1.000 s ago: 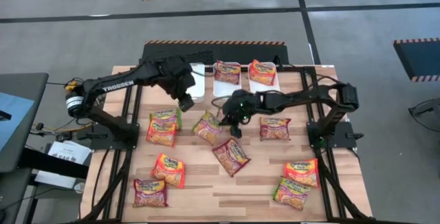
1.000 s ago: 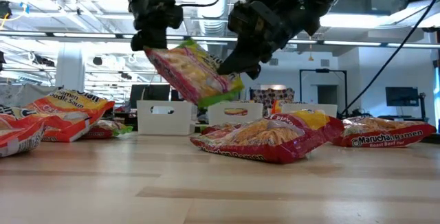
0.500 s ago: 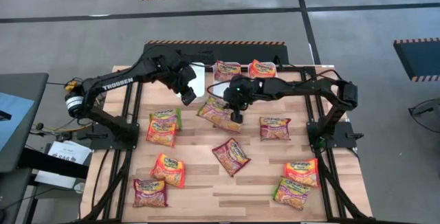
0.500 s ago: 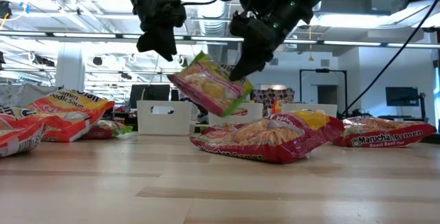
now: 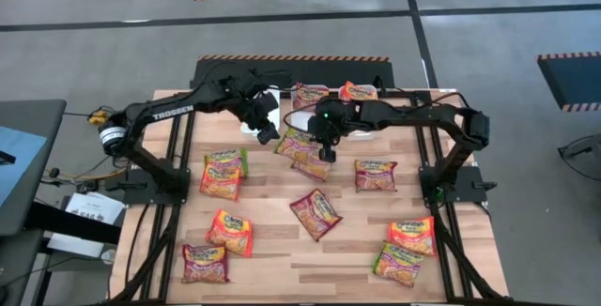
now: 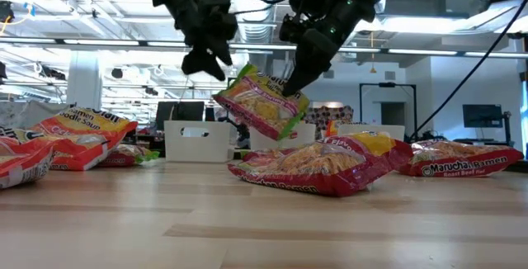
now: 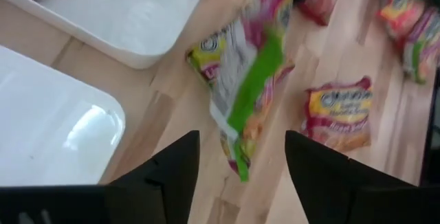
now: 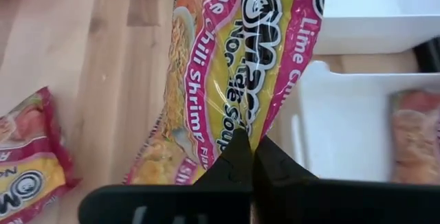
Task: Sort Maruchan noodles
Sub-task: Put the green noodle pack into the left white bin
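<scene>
Since a second ago, your right gripper (image 5: pixel 326 148) has carried the green-trimmed noodle packet (image 5: pixel 302 148) through the air toward the far side, close to the white bins (image 5: pixel 302 118). You can see its fingers (image 8: pixel 249 162) clenched on one edge of that packet in the right wrist view, where the printing reads lime chili shrimp. In the low view the packet (image 6: pixel 262 104) hangs tilted in the air, clear of the wood, above and behind the red-trimmed packet (image 6: pixel 318 164) lying in the foreground.

Your left gripper (image 5: pixel 267 133) has also shifted, now sitting just beside the lifted packet near the bins' front edge. Its fingers (image 7: pixel 170 172) are spread apart and hold nothing; its wrist view looks down between them at the packet's green stripe (image 7: pixel 253 73).

Two packets already rest in the far bins, a maroon-trimmed one (image 5: pixel 309 93) and an orange one (image 5: pixel 358 91). On the table (image 5: pixel 282 250) you have the rest scattered: a pair overlapping at the left (image 5: pixel 223 171), one at centre (image 5: pixel 315 214), one to the right of the grippers (image 5: pixel 375 175), two at the near left (image 5: pixel 230 232) (image 5: pixel 205 263) and two at the near right (image 5: pixel 412 235) (image 5: pixel 398 263).
</scene>
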Controlling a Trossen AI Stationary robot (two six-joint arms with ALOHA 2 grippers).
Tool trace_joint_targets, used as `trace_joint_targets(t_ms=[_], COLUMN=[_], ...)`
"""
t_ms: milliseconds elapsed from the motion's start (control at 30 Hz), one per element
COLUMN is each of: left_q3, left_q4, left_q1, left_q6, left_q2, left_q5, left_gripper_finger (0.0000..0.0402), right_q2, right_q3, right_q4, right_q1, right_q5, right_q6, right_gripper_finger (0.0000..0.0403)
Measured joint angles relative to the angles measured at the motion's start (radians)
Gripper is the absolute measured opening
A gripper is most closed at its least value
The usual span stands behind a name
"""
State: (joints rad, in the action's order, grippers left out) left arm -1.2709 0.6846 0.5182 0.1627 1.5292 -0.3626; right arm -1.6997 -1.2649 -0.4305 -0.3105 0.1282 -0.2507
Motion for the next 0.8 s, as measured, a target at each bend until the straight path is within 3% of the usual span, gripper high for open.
trace_joint_targets(t_ms=[267,633,800], left_q3=[0.0,0.0,0.0], left_q4=[-0.057,-0.124,-0.15], left_q1=[0.003,0.008,0.007], left_q6=[-0.098,-0.169,-0.177], left_q2=[0.072,0.077,0.077], left_q5=[-0.015,-0.019,-0.076], left_gripper_finger=[0.0204,0.0204,0.0204], right_q2=[0.001,0.001,0.001], right_q3=[-0.07,-0.102,-0.101], right_q4=[-0.096,-0.175,-0.145], right_q1=[-0.034,-0.021,-0.015], right_q5=[-0.003,-0.002,0.001], right_q6=[-0.024,-0.039,-0.039], right_gripper_finger=[0.0006,0.0006,0.0006])
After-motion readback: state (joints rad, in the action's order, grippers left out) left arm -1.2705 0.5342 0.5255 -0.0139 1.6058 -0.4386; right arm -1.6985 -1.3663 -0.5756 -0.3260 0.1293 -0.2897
